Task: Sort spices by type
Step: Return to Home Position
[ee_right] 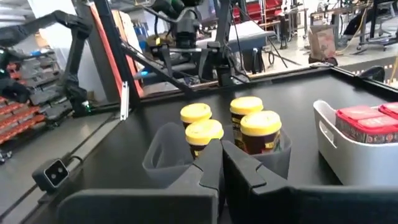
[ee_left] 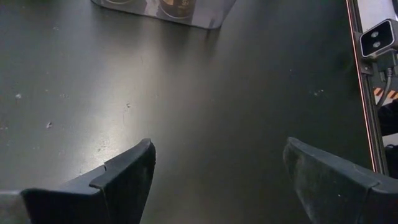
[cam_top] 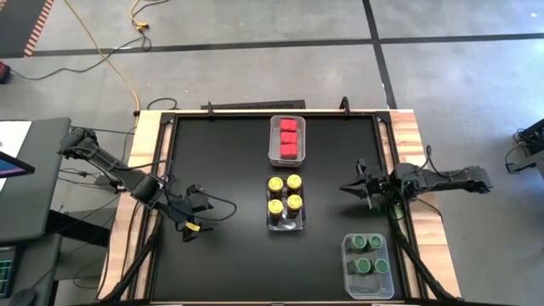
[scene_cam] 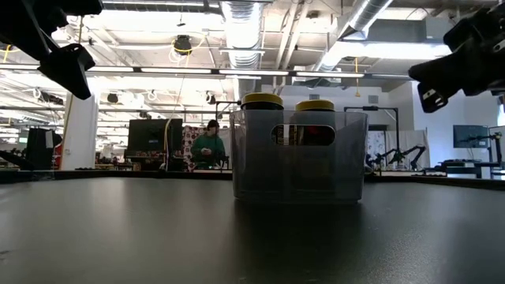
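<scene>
Spices (cam_top: 276,184) stand upright, seemingly, in bins (cam_top: 273,151); left claw (ee_left: 217,167) spread, right claw (ee_right: 221,149) pressed together.

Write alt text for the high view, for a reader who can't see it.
Spices sit sorted in three bins on a black table: red cans in a white bin, four yellow-lidded jars in a clear middle bin, four green-lidded jars in another clear bin. The left gripper and right gripper flank them, holding nothing.
</scene>
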